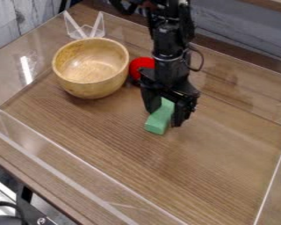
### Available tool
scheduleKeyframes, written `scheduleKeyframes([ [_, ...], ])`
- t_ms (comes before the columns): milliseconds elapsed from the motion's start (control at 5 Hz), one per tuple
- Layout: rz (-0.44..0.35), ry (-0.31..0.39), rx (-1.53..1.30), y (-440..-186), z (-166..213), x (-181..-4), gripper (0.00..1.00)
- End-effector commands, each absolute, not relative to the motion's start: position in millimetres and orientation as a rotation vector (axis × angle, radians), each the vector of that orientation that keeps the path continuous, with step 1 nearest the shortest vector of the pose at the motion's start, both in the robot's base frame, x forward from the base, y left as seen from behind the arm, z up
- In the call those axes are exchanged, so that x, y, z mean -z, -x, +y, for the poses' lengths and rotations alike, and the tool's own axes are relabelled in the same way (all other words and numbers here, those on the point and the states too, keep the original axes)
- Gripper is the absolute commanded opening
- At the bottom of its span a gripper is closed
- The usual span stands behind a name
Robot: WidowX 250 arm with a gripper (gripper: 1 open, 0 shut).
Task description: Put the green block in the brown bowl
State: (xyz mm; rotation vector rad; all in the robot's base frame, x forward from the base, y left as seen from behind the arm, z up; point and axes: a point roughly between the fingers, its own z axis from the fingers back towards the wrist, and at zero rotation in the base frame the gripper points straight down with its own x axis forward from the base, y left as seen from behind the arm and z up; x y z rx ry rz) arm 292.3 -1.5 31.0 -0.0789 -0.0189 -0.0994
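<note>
Open claw [165, 102] around green block [160, 119]; brown bowl [90, 68] apart.

Pale wood with a smooth, softly shining inner surface forms the brown bowl [90, 68], its thick rim of the same wood. The green block [158, 121] shows plain, matt, smooth faces. Beneath them, the counter [90, 145] has the look of brown wood, its boards streaked with fine grain and marked by darker seams, with a low sheen. The gripper [165, 103] is black with a largely matt finish.
</note>
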Motion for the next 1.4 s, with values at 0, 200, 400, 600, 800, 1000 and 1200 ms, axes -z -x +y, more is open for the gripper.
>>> scheduleKeyframes([
  [0,-0.035,0.079,0.085,-289.8,7.6,-25.4,0.00],
  [200,-0.043,0.088,0.064,-283.5,10.5,-21.6,0.00],
  [400,-0.057,0.099,0.047,-276.6,8.4,-35.6,1.00],
  [600,-0.060,0.100,0.032,-271.3,3.8,-48.4,1.00],
  [800,-0.065,0.096,0.060,-276.5,1.5,-44.9,0.00],
  [1000,-0.066,0.091,0.089,-282.4,0.2,-38.2,0.00],
  [1200,-0.074,0.085,0.060,-278.0,-10.9,-51.0,1.00],
])
